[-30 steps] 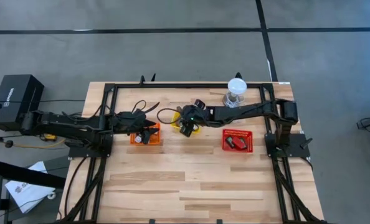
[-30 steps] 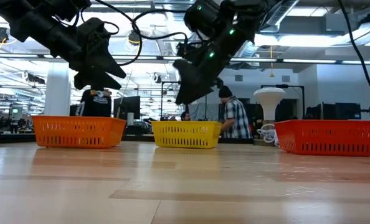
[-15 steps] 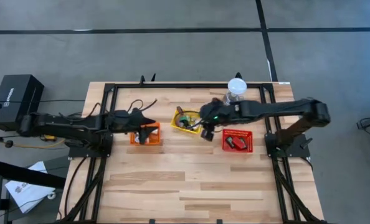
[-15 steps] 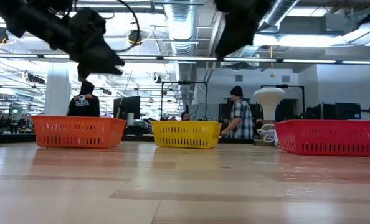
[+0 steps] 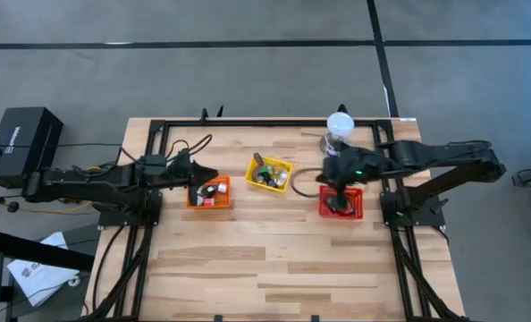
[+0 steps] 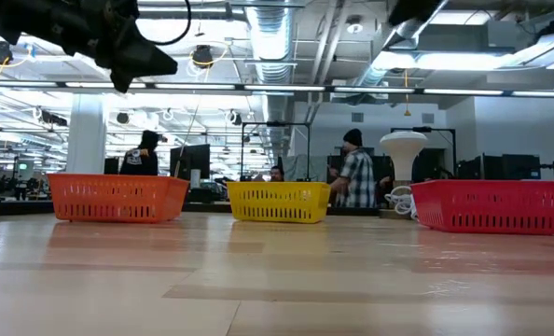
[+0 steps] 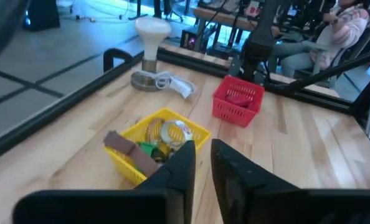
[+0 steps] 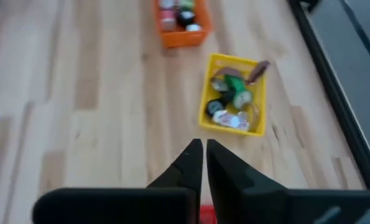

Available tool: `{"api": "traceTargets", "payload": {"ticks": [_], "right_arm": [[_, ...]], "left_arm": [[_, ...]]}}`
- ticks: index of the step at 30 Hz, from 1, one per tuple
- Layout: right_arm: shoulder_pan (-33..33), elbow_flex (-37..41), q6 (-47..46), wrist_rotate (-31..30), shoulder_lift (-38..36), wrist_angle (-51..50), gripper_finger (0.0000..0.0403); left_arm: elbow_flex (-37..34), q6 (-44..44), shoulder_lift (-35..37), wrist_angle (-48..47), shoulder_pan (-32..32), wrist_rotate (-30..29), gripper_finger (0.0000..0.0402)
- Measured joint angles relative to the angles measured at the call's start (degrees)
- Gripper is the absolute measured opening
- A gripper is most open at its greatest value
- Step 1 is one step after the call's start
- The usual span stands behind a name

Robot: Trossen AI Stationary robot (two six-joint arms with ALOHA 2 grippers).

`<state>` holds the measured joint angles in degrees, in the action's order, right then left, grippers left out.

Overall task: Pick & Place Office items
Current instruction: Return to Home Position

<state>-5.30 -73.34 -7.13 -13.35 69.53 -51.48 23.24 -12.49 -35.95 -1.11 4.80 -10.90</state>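
Note:
The office items lie sorted in three bins. The yellow bin [image 5: 253, 166] holds a brown strip [image 7: 126, 147], a green piece [image 8: 235, 83] and silver bits [image 7: 172, 132]. The orange bin [image 5: 194, 202] holds small red, black and white bits [image 8: 180, 14]. The red bin [image 5: 356, 211] holds a dark item [image 5: 337, 206]. My left gripper [image 5: 197, 172] hovers at the orange bin's left far corner, its fingers [image 7: 185, 165] a narrow gap apart and empty. My right gripper [image 5: 335, 186] hangs above the red bin's far edge, shut and empty [image 8: 203, 155].
A white round-topped stand [image 5: 339, 130] with its cable stands at the far right, behind the red bin. A black frame [image 5: 248, 122] runs round the table's far half. Bare wood [image 5: 274, 268] fills the near half. People stand in the room beyond [image 6: 356, 177].
My right gripper has swung from above the yellow bin toward the table's right edge to above the red bin, rising out of the low view. My left gripper has risen at the orange bin.

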Motion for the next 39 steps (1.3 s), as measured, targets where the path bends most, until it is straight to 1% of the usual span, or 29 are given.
{"api": "traceTargets", "payload": {"ticks": [2, 5, 7, 10, 15, 18, 20, 21, 24, 27, 31, 34, 37, 39], "right_arm": [[-1.69, 0.00, 2.27, 0.68, -2.67, -2.30, 0.0017], [-4.10, 0.07, 6.00, 4.02, -6.77, -5.98, 0.0022], [-5.32, 1.36, 8.16, 6.18, -10.07, -4.97, 0.0021], [-6.41, 6.86, 12.26, 8.82, -16.60, 1.40, 0.0017], [-5.92, 22.82, 16.17, 12.29, -28.93, 19.77, 0.0011], [-5.00, 32.66, 17.45, 13.86, -34.02, 28.54, 0.0011], [-4.37, 38.90, 18.10, 14.76, -37.33, 33.92, 0.0011], [-4.10, 41.73, 18.05, 15.02, -39.46, 35.94, 0.0011], [-3.49, 48.43, 18.15, 15.06, -46.94, 44.32, 0.0011], [-2.82, 54.60, 19.58, 15.08, -54.09, 50.51, 0.0010], [-2.67, 60.19, 17.16, 15.34, -62.95, 54.09, 0.0010], [-2.67, 63.63, 16.48, 18.01, -68.50, 53.95, 0.0010], [-2.71, 65.35, 17.38, 20.78, -69.30, 53.60, 0.0010], [-2.71, 65.14, 18.03, 21.20, -68.91, 54.14, 0.0010]], "left_arm": [[0.00, 1.76, 0.44, 0.05, 0.00, 0.00, 0.0039], [0.00, 4.51, 1.07, 0.15, 0.00, 0.00, 0.0029], [0.00, 6.29, 1.81, 0.36, 0.00, 0.02, 0.0024], [0.00, 10.75, 3.79, 2.23, 0.00, 0.02, 0.0019], [0.00, 19.60, 7.60, 7.72, 0.00, 0.66, 0.0013], [0.00, 23.15, 9.40, 8.12, 0.00, 4.98, 0.0010], [-0.42, 24.80, 10.62, 8.21, 0.00, 7.70, 0.0010], [-0.90, 25.52, 11.30, 8.10, 0.00, 8.11, 0.0010], [-2.65, 25.79, 13.09, 8.47, 0.27, 8.29, 0.0010], [-5.53, 25.79, 14.57, 10.23, 0.59, 8.22, 0.0007], [-9.73, 25.70, 16.68, 11.97, 0.59, 8.22, 0.0007], [-12.74, 25.65, 17.90, 14.99, 0.59, 8.20, 0.0007], [-15.11, 25.74, 19.30, 17.42, 0.60, 8.18, 0.0007], [-16.68, 25.57, 20.00, 18.75, 0.65, 8.18, 0.0007]]}}
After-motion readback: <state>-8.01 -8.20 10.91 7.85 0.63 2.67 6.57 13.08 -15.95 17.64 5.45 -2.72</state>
